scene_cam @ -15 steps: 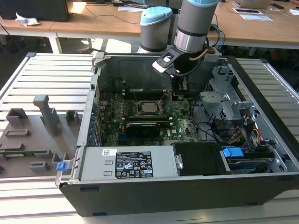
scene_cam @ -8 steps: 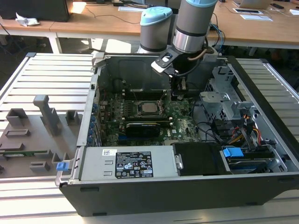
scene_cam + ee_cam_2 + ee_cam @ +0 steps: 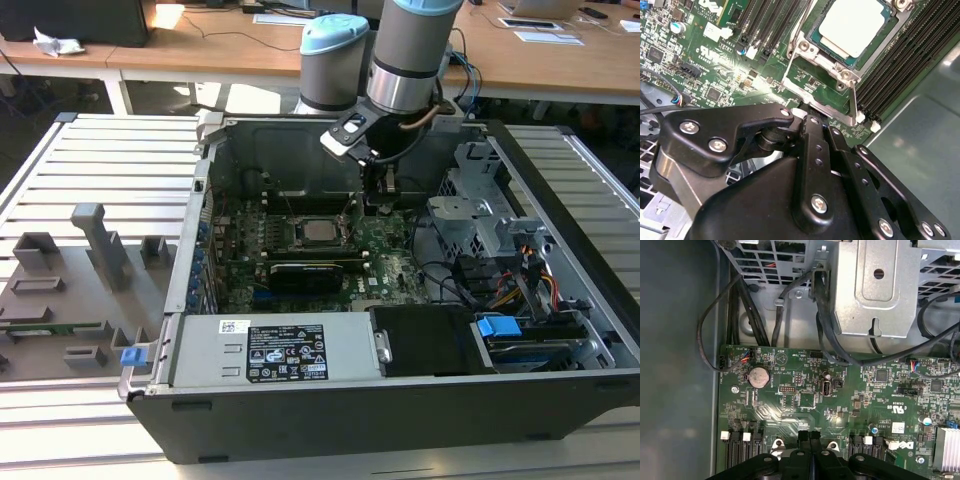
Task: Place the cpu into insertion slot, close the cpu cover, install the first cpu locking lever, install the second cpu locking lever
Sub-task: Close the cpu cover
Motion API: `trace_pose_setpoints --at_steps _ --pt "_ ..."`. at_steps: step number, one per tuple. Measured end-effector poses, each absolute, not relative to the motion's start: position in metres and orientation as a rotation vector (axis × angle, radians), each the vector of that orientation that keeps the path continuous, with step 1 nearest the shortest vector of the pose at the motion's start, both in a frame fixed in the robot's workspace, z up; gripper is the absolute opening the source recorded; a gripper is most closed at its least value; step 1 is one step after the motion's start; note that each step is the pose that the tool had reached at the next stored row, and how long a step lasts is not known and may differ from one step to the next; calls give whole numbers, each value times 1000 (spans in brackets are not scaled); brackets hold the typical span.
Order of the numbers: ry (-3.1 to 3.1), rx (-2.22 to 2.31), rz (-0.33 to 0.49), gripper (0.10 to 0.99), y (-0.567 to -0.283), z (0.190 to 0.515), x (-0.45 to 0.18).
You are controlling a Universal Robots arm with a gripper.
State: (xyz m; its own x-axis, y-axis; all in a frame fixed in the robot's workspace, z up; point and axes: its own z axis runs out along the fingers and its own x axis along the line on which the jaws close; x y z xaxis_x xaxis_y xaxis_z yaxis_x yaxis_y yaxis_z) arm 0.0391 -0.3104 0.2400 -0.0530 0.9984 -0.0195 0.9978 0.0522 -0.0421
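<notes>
cpu point(image 3: 852, 25) is seated in the insertion slot point(image 3: 303, 233), silver top up, green rim showing along its edges. cpu cover point(image 3: 806, 52) looks down flat around it, with the frame edge hugging the chip. A long lever rod point(image 3: 799, 30) runs along one socket side, leading away from the gripper. A short lever rod point(image 3: 853, 100) stands at the socket corner nearest the gripper. Whether they're latched, we can't tell.

gripper point(image 3: 810, 436): fingers pressed together, the seam between them just a thin line in the first wrist view. Whether anything thin is pinched there, we can't say. In the second wrist view the tips sit just beside the socket's near edge, and we can't confirm contact. In the exterior view the socket lies just off the gripper toward that view's left.

Black memory slots point(image 3: 905, 55) flank the socket. On the gripper's other side we see bare motherboard point(image 3: 805, 400) with a coin cell point(image 3: 759, 375). Past that are black cables point(image 3: 822, 315) and the metal drive cage point(image 3: 875, 285). All of it sits inside the open case point(image 3: 560, 170). The power supply point(image 3: 280, 350) is on the near wall, well apart from the gripper.
</notes>
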Motion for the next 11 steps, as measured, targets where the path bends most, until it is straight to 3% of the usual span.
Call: trace_pose_setpoints --at_steps 11 --pt "-2268 -2152 69 106 -310 240 31"
